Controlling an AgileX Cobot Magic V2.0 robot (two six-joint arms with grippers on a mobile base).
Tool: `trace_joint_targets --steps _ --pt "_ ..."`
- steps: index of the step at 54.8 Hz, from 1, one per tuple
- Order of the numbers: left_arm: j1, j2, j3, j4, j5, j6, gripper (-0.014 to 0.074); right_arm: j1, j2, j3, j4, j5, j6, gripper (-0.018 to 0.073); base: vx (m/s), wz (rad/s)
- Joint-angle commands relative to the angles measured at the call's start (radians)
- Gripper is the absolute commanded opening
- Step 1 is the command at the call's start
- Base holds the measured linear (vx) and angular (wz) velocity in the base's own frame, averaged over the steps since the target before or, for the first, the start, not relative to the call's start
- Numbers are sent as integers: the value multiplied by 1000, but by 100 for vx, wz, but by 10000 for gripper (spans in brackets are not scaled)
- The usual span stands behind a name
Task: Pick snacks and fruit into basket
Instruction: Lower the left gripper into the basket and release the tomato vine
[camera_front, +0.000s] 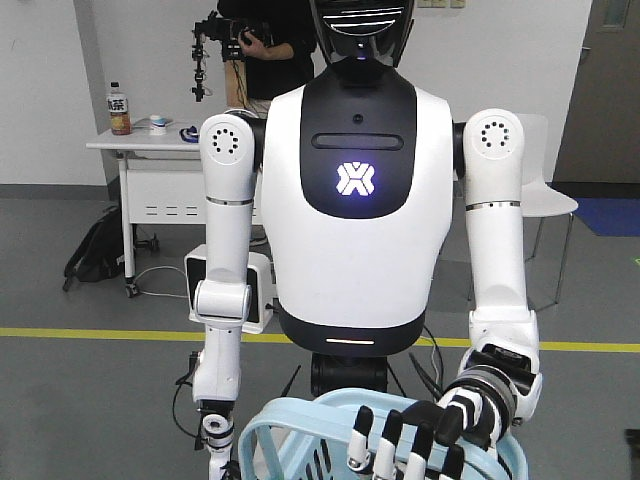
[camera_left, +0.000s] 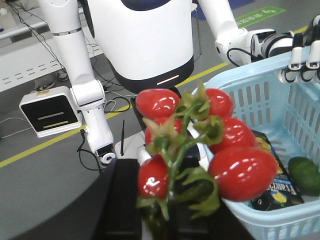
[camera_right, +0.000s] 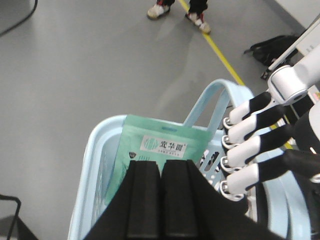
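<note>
Grey floor (camera_front: 90, 400) with a yellow line lies behind; a white tabletop shows in the background. Basket (camera_left: 260, 100) is held out by a humanoid's hand (camera_right: 250, 150) gripping its rim. Inside lie the Franzzi box (camera_left: 272, 187), a green fruit (camera_left: 305, 175) and the pouch (camera_right: 160, 145), leaning on the wall. Left tool (camera_left: 162, 215) pinches the red fruit cluster (camera_left: 200, 150) by its stem, beside the near rim and not clearly over the opening. Right tool (camera_right: 161, 170) hangs above the pouch, fingers pressed together; no grip on anything is visible. Risk, in my judgement: releasing now could drop the cluster outside, or it could snag the rim.
</note>
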Motion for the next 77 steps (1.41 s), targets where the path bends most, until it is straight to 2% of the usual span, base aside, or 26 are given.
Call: trace_joint_targets --steps 1,5,15,25,33,39,44,45,52,60,71,77 --pt "-8 46 -24 -66 -46 112 -8 -7 -53 -33 -11 -95 47 -11 0 0" --pt "-33 77 -24 -136 -25 210 -8 -7 -88 -33 -12 -96 60 -10 0 0" --pt "-99 185 -24 -262 -47 342 -8 -7 -122 -33 -6 -94 60 -8 0 0" --pt "-179 315 -24 -290 -47 422 -8 -7 -122 -33 -6 -94 63 -8 0 0" --pt "-282 415 -24 -287 -66 477 -8 -7 -122 -33 -6 -92 63 -8 0 0" --pt "-352 491 -24 -281 -142 486 -8 -7 -122 -33 -6 -93 63 -8 0 0" --pt "-375 567 -24 -281 -216 486 -7 -7 -122 -33 -6 -92 66 -8 0 0" --pt "-392 652 -27 -315 -269 486 -7 -7 -122 -33 -6 -92 87 -8 0 0" --pt "-432 730 -27 -368 -318 488 -4 -7 -122 -33 -6 -92 103 -8 0 0" --pt "-498 818 -27 -368 -351 540 -3 -7 -122 -32 -6 -93 104 -8 0 0" --pt "-566 916 -27 -372 -426 539 0 -7 -122 -31 -6 -90 104 -8 0 0" --pt "-594 946 -27 -426 -503 538 5 -7 -122 -31 -6 -90 104 -8 0 0"
